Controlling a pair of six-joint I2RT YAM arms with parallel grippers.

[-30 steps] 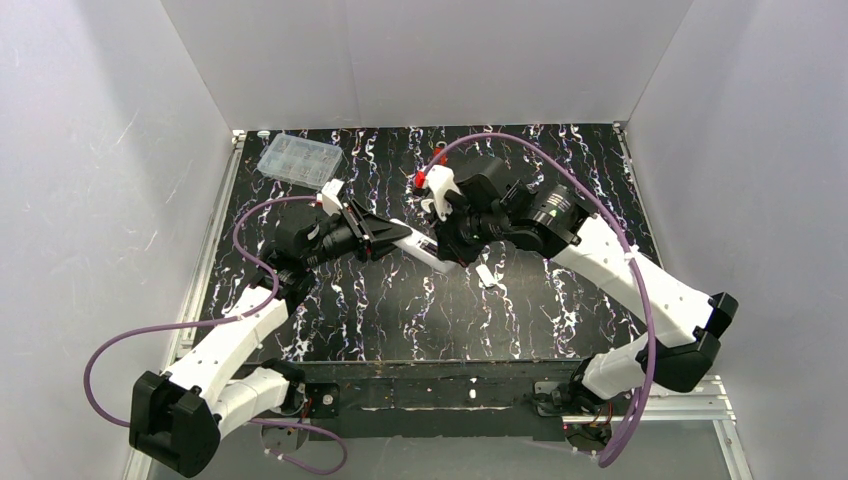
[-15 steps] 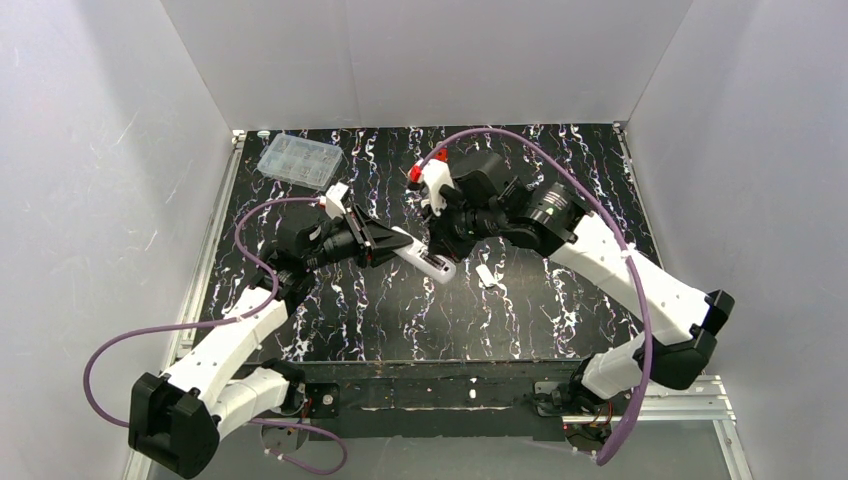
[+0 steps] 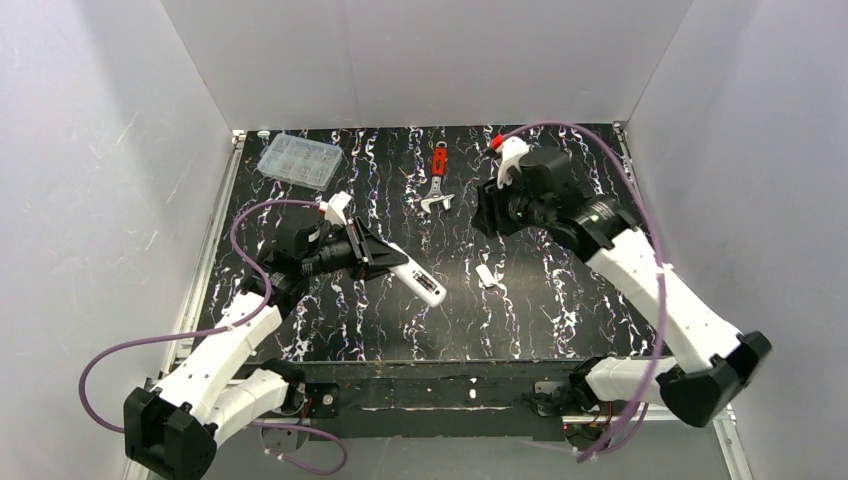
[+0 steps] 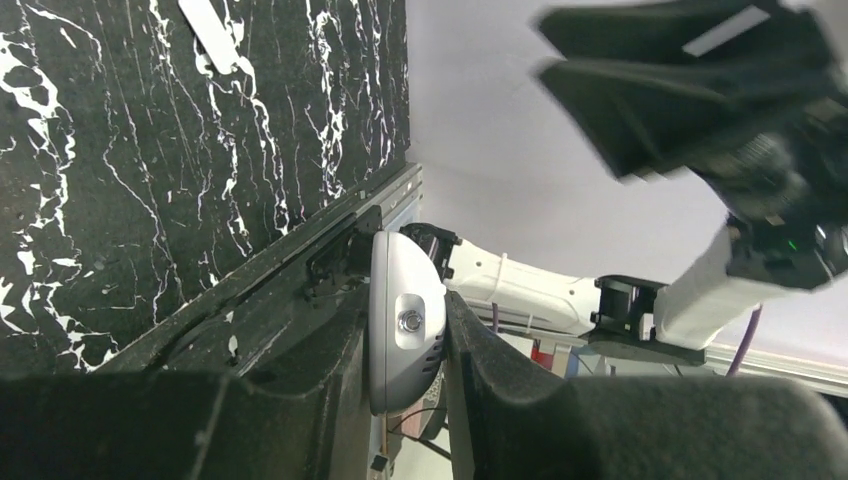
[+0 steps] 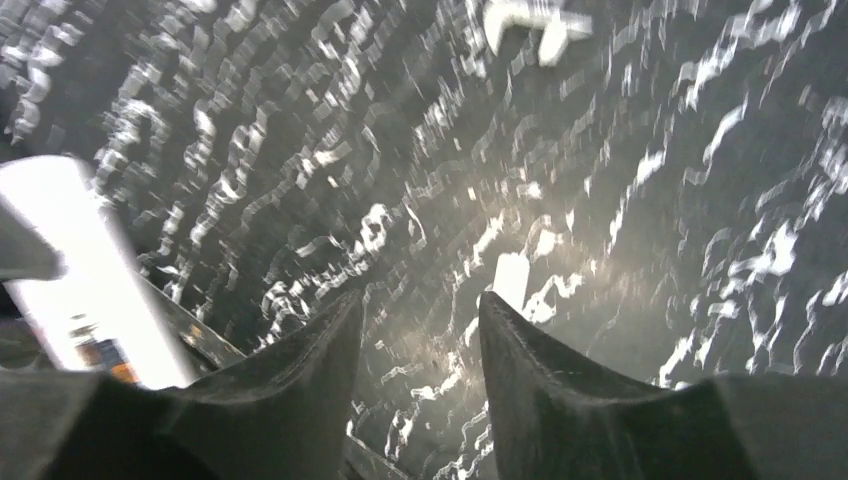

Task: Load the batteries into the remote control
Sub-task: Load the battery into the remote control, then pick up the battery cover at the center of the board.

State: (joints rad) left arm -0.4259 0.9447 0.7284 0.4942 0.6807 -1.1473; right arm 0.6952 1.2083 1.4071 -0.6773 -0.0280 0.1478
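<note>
The white remote control (image 3: 415, 275) sticks out to the right of my left gripper (image 3: 378, 255), which is shut on one end of it. In the left wrist view the remote control (image 4: 403, 325) stands edge-on, pinched between the two dark fingers (image 4: 300, 400). My right gripper (image 3: 490, 215) hangs over the middle right of the table, apart from the remote. In its own blurred view the right gripper (image 5: 420, 300) is open with only the tabletop between its fingers. I cannot make out the batteries in any view.
A red-handled wrench (image 3: 437, 180) lies at the back centre. A small white flat strip (image 3: 487, 275) (image 5: 510, 278) lies on the black marbled table (image 3: 560, 310) right of the remote. A clear compartment box (image 3: 298, 160) sits at the back left.
My right gripper has opened and drawn back to the right, away from the remote, uncovering the wrench. My left gripper has kept hold of the remote and lowered it slightly.
</note>
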